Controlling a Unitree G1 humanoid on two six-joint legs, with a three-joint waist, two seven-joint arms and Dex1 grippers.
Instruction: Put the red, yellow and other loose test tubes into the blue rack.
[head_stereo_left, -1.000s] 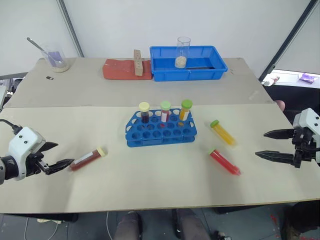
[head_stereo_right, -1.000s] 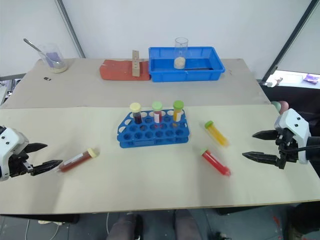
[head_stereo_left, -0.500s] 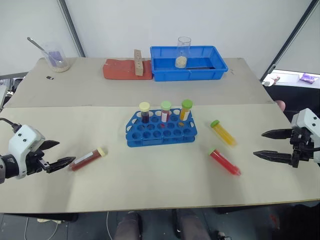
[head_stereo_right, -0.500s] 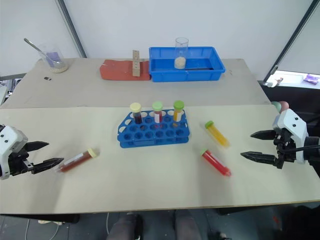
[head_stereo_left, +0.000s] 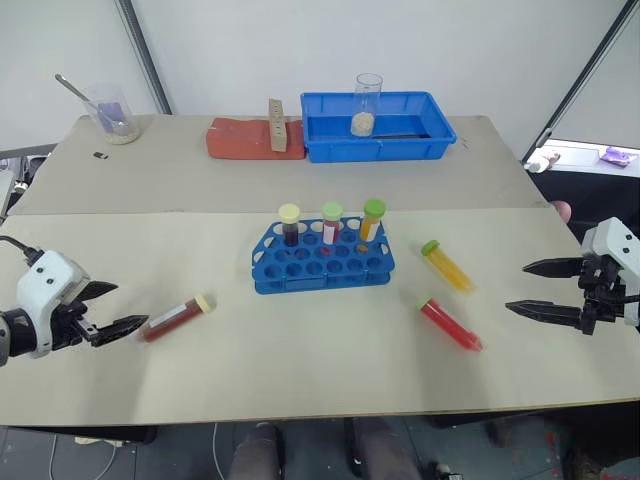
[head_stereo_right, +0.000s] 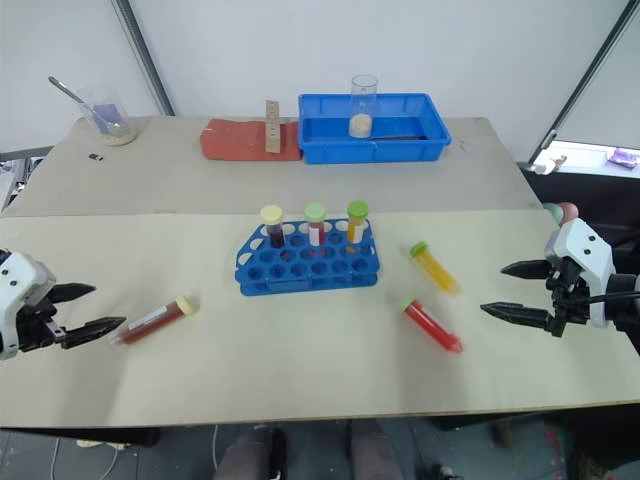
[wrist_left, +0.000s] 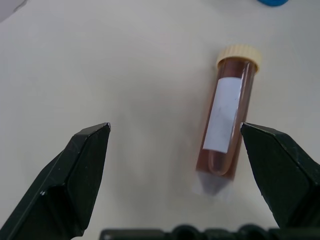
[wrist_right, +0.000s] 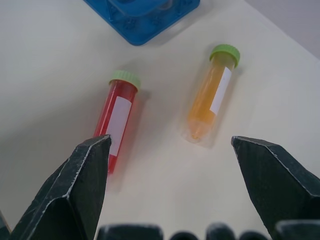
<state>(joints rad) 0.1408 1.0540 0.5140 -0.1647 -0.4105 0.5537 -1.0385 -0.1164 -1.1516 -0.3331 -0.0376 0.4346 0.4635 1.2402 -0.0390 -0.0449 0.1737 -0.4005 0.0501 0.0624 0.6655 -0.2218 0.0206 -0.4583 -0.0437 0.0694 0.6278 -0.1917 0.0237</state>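
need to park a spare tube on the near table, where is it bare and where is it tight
Bare: the front strip of the table below the blue rack, and between the rack and the brown tube. Tight: right of the rack, where the red tube and yellow tube lie close together.

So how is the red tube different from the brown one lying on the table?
The red tube has a green cap and bright red liquid; the brown tube has a pale yellow cap and dark brown liquid. The red tube lies right of the blue rack, the brown tube left. Both lie flat and carry white labels.
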